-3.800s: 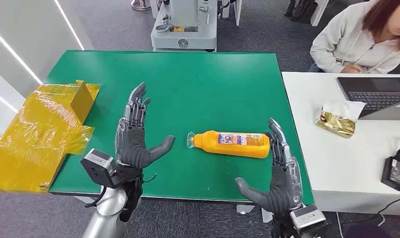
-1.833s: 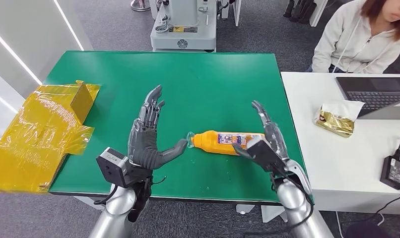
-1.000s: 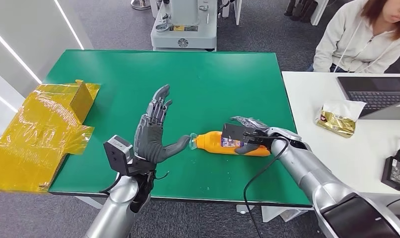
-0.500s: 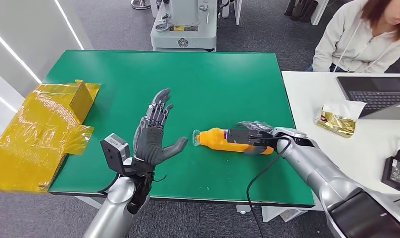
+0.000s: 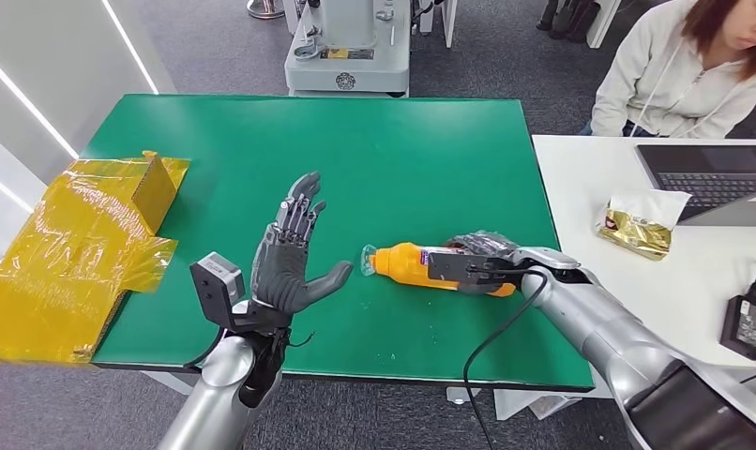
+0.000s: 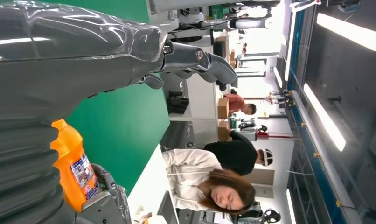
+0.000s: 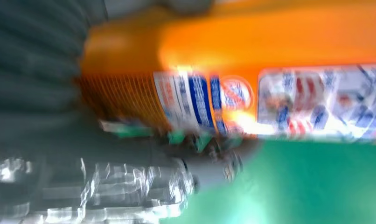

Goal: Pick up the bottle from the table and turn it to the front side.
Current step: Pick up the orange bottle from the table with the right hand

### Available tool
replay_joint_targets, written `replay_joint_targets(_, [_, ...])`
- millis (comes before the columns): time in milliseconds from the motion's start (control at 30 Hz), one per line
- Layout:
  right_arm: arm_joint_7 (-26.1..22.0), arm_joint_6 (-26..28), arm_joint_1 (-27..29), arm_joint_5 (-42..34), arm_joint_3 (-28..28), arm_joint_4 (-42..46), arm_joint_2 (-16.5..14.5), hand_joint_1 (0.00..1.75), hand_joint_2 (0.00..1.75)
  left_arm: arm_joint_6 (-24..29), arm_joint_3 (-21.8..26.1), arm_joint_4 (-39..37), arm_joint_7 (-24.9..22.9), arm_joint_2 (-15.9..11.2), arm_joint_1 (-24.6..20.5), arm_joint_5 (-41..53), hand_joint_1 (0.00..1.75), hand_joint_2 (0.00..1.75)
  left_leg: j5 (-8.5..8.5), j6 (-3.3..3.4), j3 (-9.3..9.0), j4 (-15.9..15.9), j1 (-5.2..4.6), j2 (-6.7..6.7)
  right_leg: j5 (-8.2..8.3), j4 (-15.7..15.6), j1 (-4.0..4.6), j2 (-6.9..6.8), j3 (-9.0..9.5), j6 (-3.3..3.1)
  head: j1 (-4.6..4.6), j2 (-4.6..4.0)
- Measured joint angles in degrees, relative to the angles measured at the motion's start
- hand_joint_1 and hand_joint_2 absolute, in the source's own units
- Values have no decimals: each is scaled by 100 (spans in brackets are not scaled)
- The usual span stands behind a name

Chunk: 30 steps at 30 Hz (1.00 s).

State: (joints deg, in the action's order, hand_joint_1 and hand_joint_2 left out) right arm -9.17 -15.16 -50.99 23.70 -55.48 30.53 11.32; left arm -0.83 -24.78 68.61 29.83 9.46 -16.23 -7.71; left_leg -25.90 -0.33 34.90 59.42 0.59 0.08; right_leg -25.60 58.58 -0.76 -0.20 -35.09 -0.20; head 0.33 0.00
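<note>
Mid-frame, the right hand (image 5: 485,258) wraps the lying orange bottle (image 5: 407,264); left hand (image 5: 288,264) waits spread, empty. Next: lift, rotate.

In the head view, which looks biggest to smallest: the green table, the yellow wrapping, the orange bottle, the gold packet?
1. Green table
2. Yellow wrapping
3. Orange bottle, partly covered by the right hand
4. Gold packet, looks close to the bottle, so that order is unsure.

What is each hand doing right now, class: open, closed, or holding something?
Left hand: open, fingers spread, holding nothing.
Right hand: closed around the bottle lying on the table.
</note>
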Motion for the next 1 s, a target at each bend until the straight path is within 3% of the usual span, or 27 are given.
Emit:
replay_joint_targets(133, [-510,363,270,-888,178,192,30,175,175,152,27,46,29,-5,85,165,0,175,-1,0,2,-1,1,0,0,0,1,-1,0,0,1,0])
replay_joint_targets(333, [-1127,930,1197,-1954,909,1049,31,175,175,255,85,115,35,-44,114,251,0,175,-3,-3,5,-2,3,-8,-3,1,2,-9,-1,0,-1,0])
replay_joint_targets(500, [-1306,1173,1742,-2105,1257,1690,-6,175,175,290,93,122,33,-62,113,272,0,175,-3,-3,9,-3,3,-9,-6,1,3,-12,-2,3,1,0])
replay_joint_targets(767, [-1497,1647,2899,-2039,1701,2962,-421,175,175,553,94,133,117,-72,99,533,0,175,-5,-6,13,-5,4,-10,-13,1,4,-14,-9,0,-1,0])
replay_joint_targets(1000, [-1476,1587,3424,-1634,2219,3791,-567,175,175,-108,155,25,-281,-83,51,290,0,175,-5,-6,16,-5,2,-9,-13,0,2,-15,-10,-2,1,0])
